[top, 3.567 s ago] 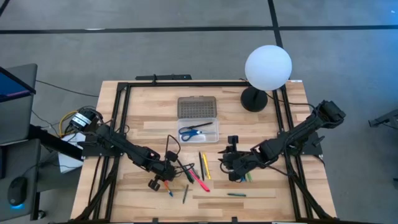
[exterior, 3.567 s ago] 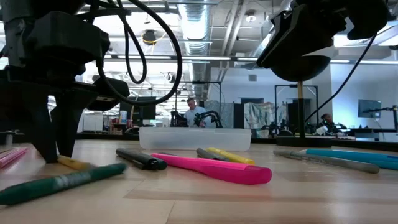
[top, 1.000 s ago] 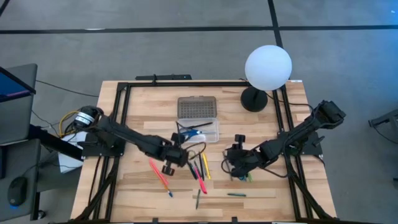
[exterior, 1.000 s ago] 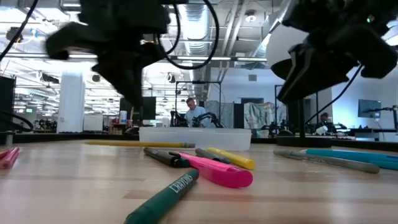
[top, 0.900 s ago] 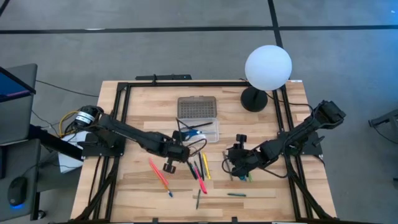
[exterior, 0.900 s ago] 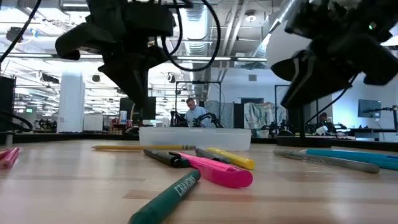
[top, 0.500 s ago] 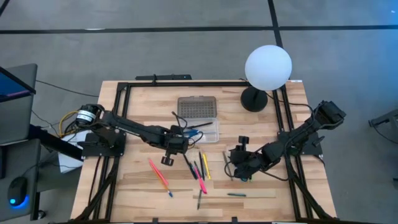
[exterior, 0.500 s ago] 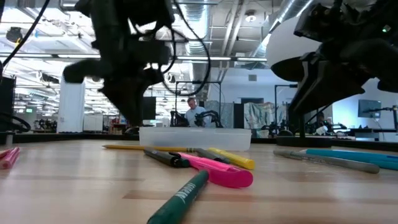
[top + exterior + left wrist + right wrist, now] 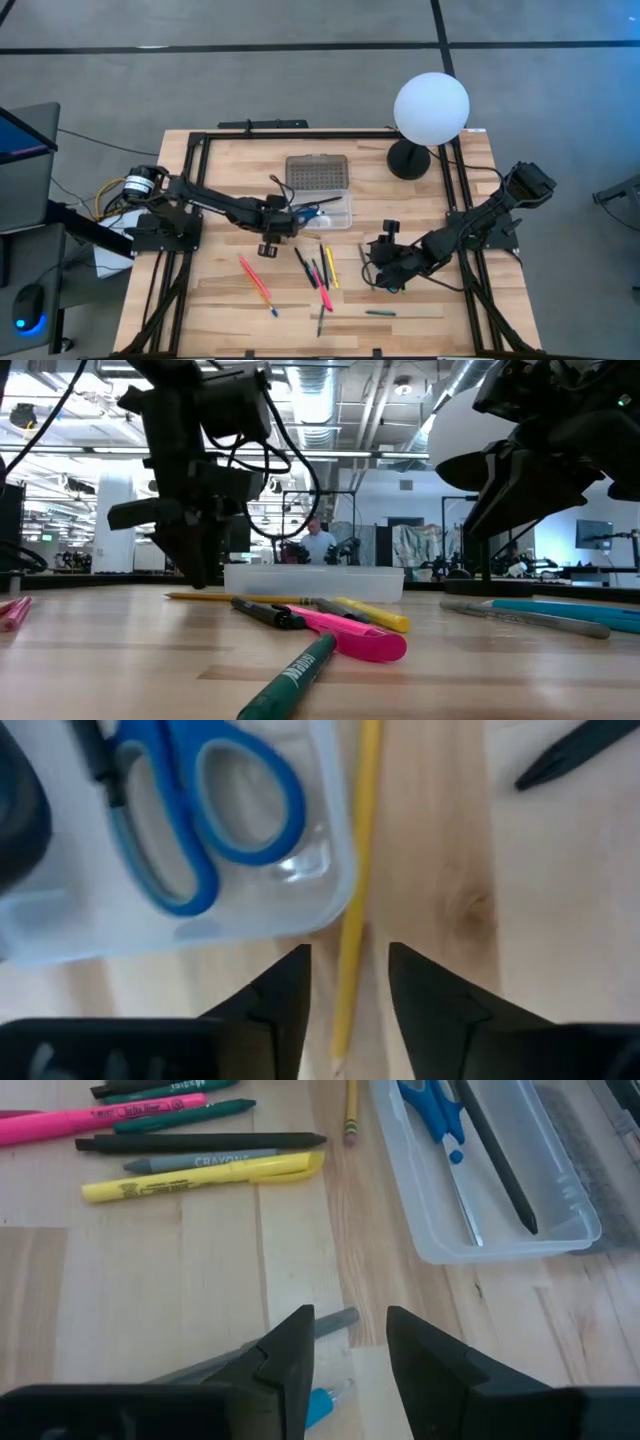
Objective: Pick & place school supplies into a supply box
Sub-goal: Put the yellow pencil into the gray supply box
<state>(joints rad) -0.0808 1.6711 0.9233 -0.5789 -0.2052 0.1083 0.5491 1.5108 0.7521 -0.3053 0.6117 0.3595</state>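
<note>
A: Change since a second ago: the left gripper (image 9: 285,222) has moved from the loose pens up to the near-left corner of the supply box (image 9: 318,211). Its jaws, shut then, now stand apart with nothing between the pads; the yellow pencil (image 9: 355,890) lies on the wood under them, along the box's outer wall, not inside.

B: Right gripper (image 9: 378,272): lower than before, hovering right of centre with its fingers (image 9: 290,1355) parted, holding nothing. A grey crayon (image 9: 330,1321) and a light blue marker (image 9: 322,1405) lie on the table beneath it.

A: Left wrist view: blue-handled scissors (image 9: 190,805) in the box, handle loops toward the corner. The high view shows them merely as a blue streak.

B: Right wrist view: a black pen (image 9: 495,1155) beside the scissors in the tray; outside it, a yellow highlighter (image 9: 205,1177), a black marker (image 9: 200,1142) and a pink highlighter (image 9: 95,1122) in a row.

A: Low view only: a green marker (image 9: 290,675) nearest the lens, and a person (image 9: 318,545) in the room beyond.

B: Box: clear rectangular tray, grey dotted lid (image 9: 316,172) folded open behind it, at the table's centre toward the back.
</note>
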